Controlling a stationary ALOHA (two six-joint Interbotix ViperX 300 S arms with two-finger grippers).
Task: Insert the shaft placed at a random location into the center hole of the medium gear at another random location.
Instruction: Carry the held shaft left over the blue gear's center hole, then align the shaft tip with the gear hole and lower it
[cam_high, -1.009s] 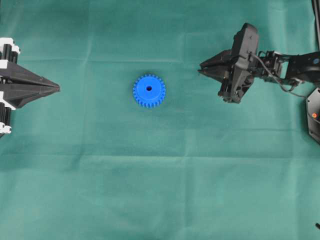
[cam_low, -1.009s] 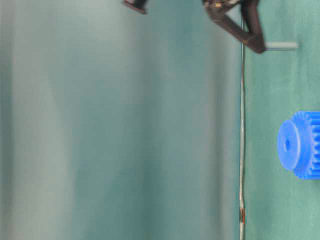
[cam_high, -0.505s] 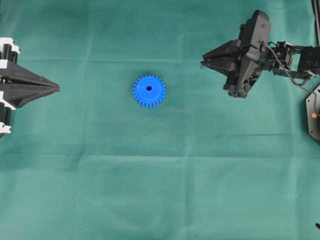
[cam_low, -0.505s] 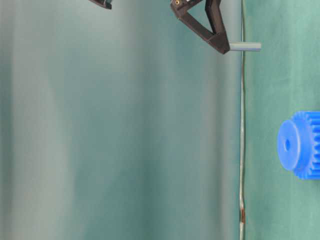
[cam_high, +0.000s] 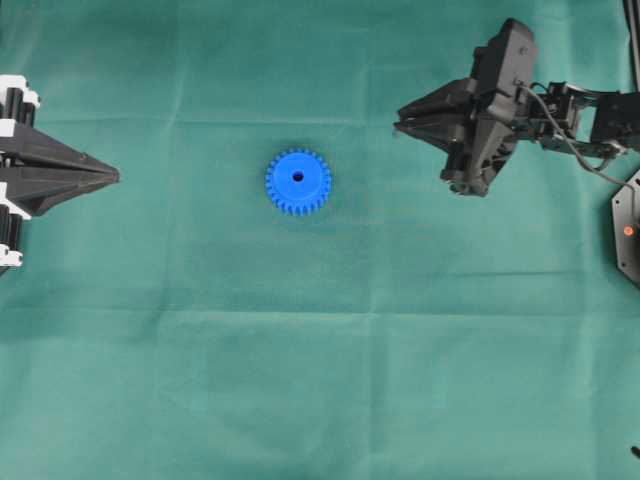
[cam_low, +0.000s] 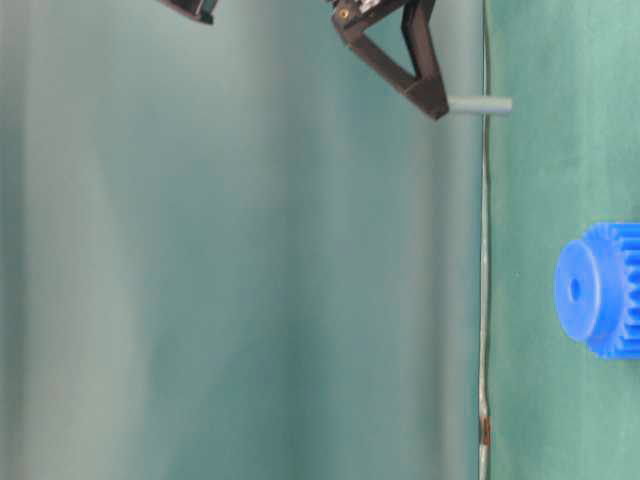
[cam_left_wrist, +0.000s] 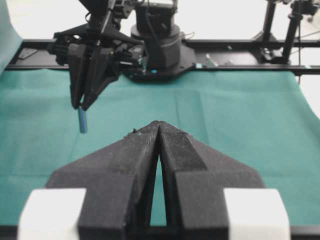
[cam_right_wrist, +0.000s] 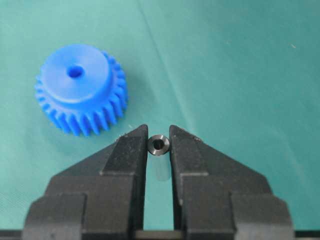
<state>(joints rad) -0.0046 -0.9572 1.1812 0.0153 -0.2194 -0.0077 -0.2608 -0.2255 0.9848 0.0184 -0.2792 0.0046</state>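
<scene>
The medium gear (cam_high: 298, 181) lies flat on the green cloth, bright blue, its center hole (cam_high: 298, 176) facing up and empty. It also shows in the right wrist view, gear (cam_right_wrist: 80, 87) and hole (cam_right_wrist: 75, 71), up and left of the jaws. My right gripper (cam_right_wrist: 159, 137) is shut on the shaft (cam_right_wrist: 159, 145), seen end-on between the fingertips. In the table-level view the shaft (cam_low: 480, 104) juts from the right gripper (cam_low: 437, 108), held above the cloth and off to one side of the gear (cam_low: 600, 290). My left gripper (cam_high: 117, 176) rests shut and empty at the left edge.
Green cloth (cam_high: 320, 380) covers the table, with fold creases. A black unit with an orange dot (cam_high: 628, 230) sits at the right edge. In the left wrist view the right arm's base (cam_left_wrist: 155, 50) and a black rail stand at the cloth's far end.
The right gripper has lifted the shaft clear of the cloth, then edged slightly toward the gear. The gear and the left gripper have not moved.
</scene>
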